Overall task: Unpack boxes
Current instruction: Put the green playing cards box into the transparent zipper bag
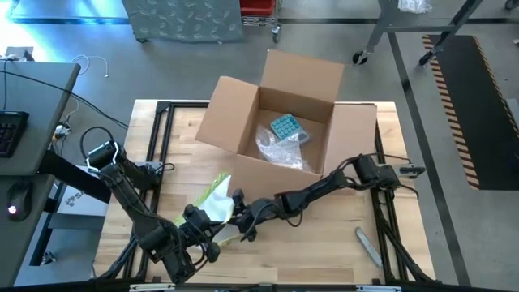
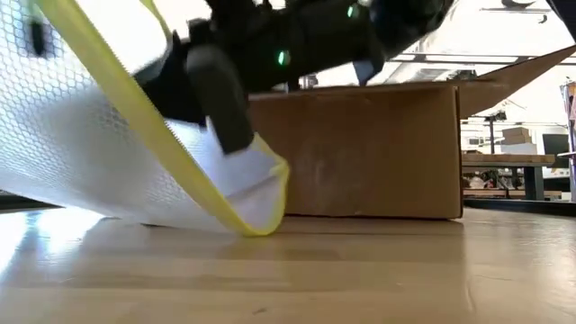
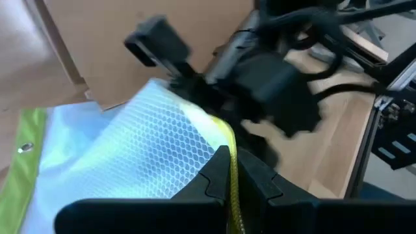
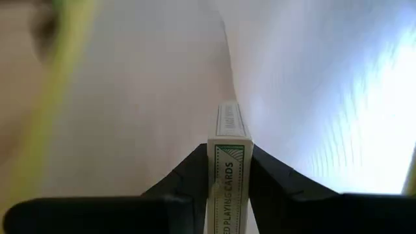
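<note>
Box: we see the brown cardboard box [image 1: 276,113] standing at the far middle of the worktop [image 1: 324,243], its flaps open; the rear flap stands up and the side flaps splay outward.
Box contents: inside we make out crinkly clear plastic film [image 1: 280,146] and a small teal block [image 1: 285,126] with a grid pattern on its face.
Sleeve: a flat clear sleeve [image 2: 99,135] with a yellow edge and honeycomb texture is held up near the front edge of the worktop, left of centre, one corner touching the wood in the low view.
Left gripper: we find the left gripper [image 3: 229,172] near the front-left part of the worktop, its fingers pinched shut on the sleeve's yellow edge.
Right gripper: the right gripper [image 4: 229,175] reaches across from the right side and sits inside the mouth of the sleeve, its fingers set narrow around a slim card deck [image 4: 227,169] held upright by its sides.
Card deck: the print on its end seems to read "playing cards", though only part of it shows.
Other item: a thin grey strip [image 1: 367,246] lies flat near the front-right corner of the worktop, well apart from the box.
</note>
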Motion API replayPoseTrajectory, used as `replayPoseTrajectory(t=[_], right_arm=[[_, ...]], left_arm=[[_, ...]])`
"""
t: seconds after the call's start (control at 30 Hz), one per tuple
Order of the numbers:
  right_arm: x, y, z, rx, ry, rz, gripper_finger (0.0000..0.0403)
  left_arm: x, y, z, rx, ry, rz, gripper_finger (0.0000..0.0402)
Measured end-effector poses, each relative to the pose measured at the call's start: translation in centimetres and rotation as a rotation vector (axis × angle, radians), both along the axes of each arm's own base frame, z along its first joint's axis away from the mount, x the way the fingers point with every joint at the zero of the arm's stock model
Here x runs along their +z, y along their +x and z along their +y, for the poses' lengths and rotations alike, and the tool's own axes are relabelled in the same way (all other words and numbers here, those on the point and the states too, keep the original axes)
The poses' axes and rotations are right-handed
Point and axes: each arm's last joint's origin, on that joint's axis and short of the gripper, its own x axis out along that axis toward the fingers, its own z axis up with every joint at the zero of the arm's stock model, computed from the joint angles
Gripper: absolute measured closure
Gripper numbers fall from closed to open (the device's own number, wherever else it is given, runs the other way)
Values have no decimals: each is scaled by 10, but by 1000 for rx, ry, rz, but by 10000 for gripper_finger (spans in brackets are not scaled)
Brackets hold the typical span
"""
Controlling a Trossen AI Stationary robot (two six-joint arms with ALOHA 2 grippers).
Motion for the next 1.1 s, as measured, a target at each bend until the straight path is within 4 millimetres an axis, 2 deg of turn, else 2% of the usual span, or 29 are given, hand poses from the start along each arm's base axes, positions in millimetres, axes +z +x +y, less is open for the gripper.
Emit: replayPoseTrajectory(t=[0.1, 0.23, 0.4, 0.5, 0.7, 0.97, 1.1], right_arm=[[-9, -1, -2, -17, -14, 50, 301], [-10, -2, -2, -39, -7, 82, 237], [3, -8, 5, -68, -27, 79, 145], [17, -16, 16, -121, -70, 75, 117], [45, -32, 35, -105, -108, 70, 125], [50, -43, 51, -182, -220, 60, 142], [74, -50, 61, -270, -171, 56, 142]], left_arm=[[0, 0, 0, -4, -9, 9, 402], [-1, 0, 0, -9, -23, 27, 402], [-2, -2, -1, -4, -60, 47, 402], [-3, -4, -1, 2, -82, 72, 402], [-5, -11, 2, 47, -95, 113, 402], [-6, -11, 4, 70, -105, 109, 402], [-5, -11, 4, 84, -119, 100, 402]])
